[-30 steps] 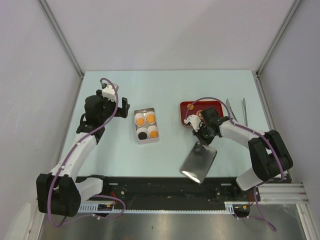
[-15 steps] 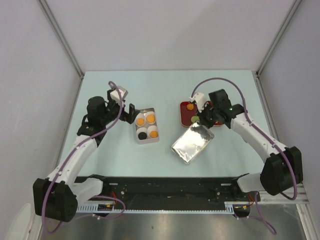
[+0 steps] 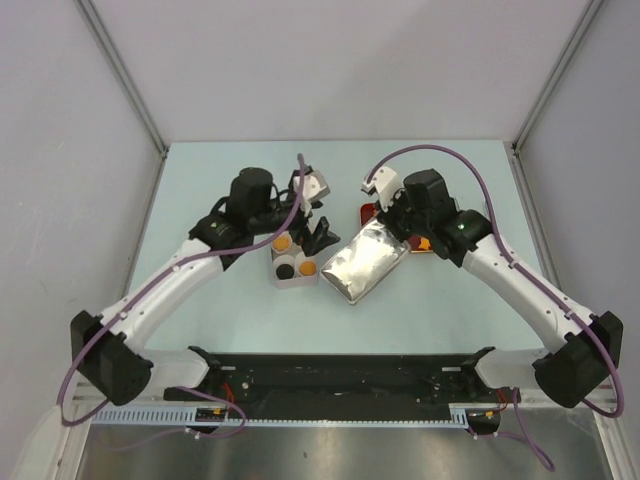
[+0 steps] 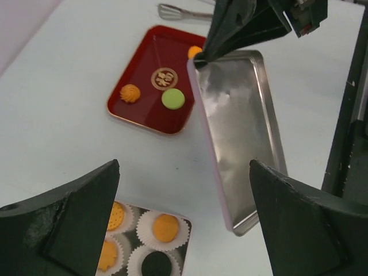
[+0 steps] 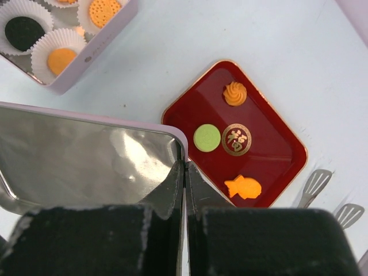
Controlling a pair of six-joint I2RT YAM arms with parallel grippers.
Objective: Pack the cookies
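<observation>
I am counting seven cookies (image 5: 60, 59) in all. Three are lying on the one red tray (image 5: 270, 155): one orange swirl (image 5: 234, 94), one green round (image 5: 207, 138) and one orange fish (image 5: 243, 187). Four are sitting in the one tin box (image 5: 95, 50), each in its own white paper cup (image 5: 77, 43), so four cups, holding three orange cookies and one black cookie (image 5: 23, 31). One silver lid (image 5: 75, 155) is showing. Two slotted metal utensil heads (image 5: 316, 183) are peeking in beside the tray; whether they are one tool or two I cannot tell. Two robot arms are reaching over the counter (image 3: 480, 170): a left arm (image 3: 170, 285) and a right arm (image 3: 520, 280).
</observation>
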